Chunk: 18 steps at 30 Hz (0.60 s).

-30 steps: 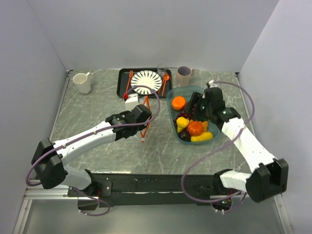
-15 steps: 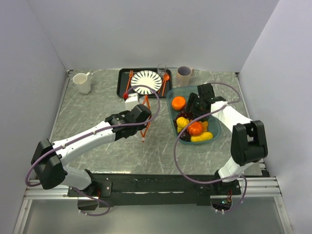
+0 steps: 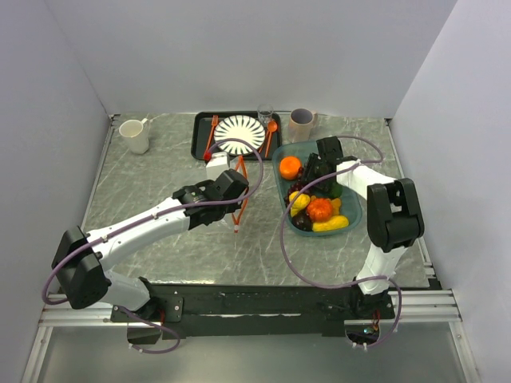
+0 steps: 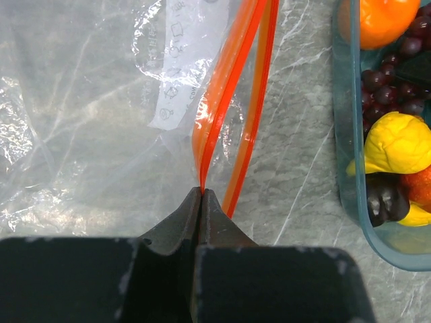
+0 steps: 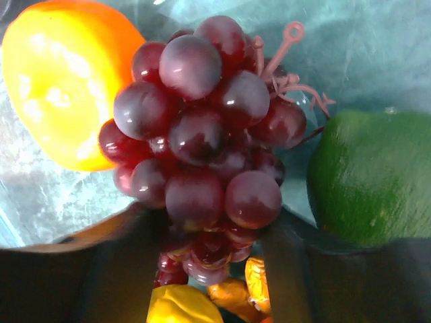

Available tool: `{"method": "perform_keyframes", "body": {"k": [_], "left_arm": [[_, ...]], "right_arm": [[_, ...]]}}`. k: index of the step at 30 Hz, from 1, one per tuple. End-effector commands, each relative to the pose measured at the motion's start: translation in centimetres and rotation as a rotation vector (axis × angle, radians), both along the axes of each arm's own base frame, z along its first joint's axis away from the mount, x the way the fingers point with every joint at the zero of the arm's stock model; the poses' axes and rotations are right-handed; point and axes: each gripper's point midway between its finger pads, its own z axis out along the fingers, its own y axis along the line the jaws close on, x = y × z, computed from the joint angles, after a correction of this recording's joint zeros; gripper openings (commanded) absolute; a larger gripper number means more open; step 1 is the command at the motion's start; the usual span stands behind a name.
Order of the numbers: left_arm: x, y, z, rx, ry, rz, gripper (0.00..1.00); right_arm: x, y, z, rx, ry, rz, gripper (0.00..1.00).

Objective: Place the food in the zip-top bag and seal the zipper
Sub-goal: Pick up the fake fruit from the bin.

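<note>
Holding the middle of one zipper (image 4: 225, 81) strip, the left jaws are pressed together on the orange-red strip, low centre in the left wrist view. The zip-top bag (image 4: 87, 101) hangs slack from the left jaws and fills the left of that frame. Its two strips stand parted, so the mouth reads as unsealed. No food is seen inside it.

All the food sits in the teal tub (image 4: 345, 161) at the right edge of the frame, near the bag's mouth. In the right wrist view the right jaws stand either side of the purple grape bunch (image 5: 195, 134). The orange (image 5: 60, 87) is at upper left and the green piece (image 5: 370, 175) at right. Whether the jaws bear on the grapes or merely flank them cannot be told.

Assessment: loading not begun; first pick under way.

Risks noted:
1. The bunch is knobbly. A hold on only its lower grapes may let it swing or slip free on lifting.
2. The orange sits close against the bunch and may be nudged or rolled as the bunch comes away.
3. The left jaws appear to pinch one strip at a single point. The film is limp, so the mouth may sag shut and food land on the bench.
4. Food pushed against the film could tug the strip out of the pinch.
</note>
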Motion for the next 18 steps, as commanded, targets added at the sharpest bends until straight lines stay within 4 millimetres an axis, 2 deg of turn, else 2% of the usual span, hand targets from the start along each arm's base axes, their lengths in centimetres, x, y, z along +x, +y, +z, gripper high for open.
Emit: {"method": "perform_keyframes", "body": {"k": [1, 4, 7, 9, 16, 18], "left_arm": [[0.7, -0.9, 1.9, -0.037, -0.034, -0.015, 0.01], [0.7, -0.8, 1.7, -0.031, -0.031, -0.012, 0.01], [0.6, -0.7, 1.6, -0.029, -0.03, -0.012, 0.01], [0.6, -0.7, 1.6, -0.031, -0.032, -0.01, 0.01], [0.5, -0.5, 1.9, -0.037, -0.039, -0.008, 0.01], [0.5, -0.6, 1.8, -0.04, -0.037, -0.008, 0.01]], "right_arm": [[0.5, -0.4, 0.2, -0.01, -0.013, -0.004, 0.38], [0.4, -0.1, 1.2, 0.011, -0.042, 0.009, 0.24], [0.5, 0.5, 3.3, 0.043, -0.096, 0.035, 0.12], [0.4, 0.7, 4.2, 0.06, -0.115, 0.043, 0.1], [0.3, 0.5, 9.5, 0.068, -0.241, 0.053, 0.08], [0.0, 0.5, 10.1, 0.068, -0.249, 0.059, 0.08]]}}
